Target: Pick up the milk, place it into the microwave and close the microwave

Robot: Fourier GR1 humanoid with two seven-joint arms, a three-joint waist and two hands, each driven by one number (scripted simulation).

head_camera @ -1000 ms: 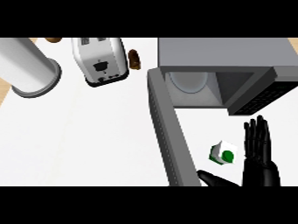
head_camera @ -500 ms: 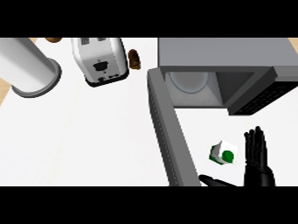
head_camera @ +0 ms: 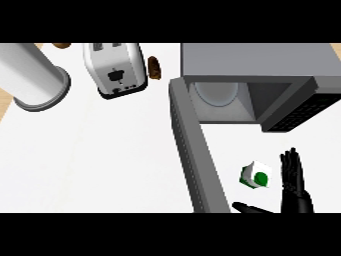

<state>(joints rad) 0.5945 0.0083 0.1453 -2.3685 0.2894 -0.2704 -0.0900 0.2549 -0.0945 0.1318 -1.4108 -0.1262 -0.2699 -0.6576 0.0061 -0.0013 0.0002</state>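
The milk (head_camera: 256, 176) is a small white carton with a green round mark, standing on the white counter just right of the microwave's open door (head_camera: 195, 155). My right hand (head_camera: 294, 185) is just right of the carton, fingers straight and pointing up, thumb stretched out left below the carton; it does not touch it. The grey microwave (head_camera: 261, 65) stands at the back right with its cavity open and a white turntable plate (head_camera: 217, 94) inside. My left hand is almost out of the picture at the lower left edge.
A silver toaster (head_camera: 115, 70) stands at the back middle, with a brown item (head_camera: 154, 67) beside it. A large white cylinder (head_camera: 25, 75) stands at the back left. The open door juts toward the counter's front edge.
My right hand has drawn back toward the lower edge, its fingertips now lower beside the carton. The left hand has slipped almost out of view. The milk has not moved.
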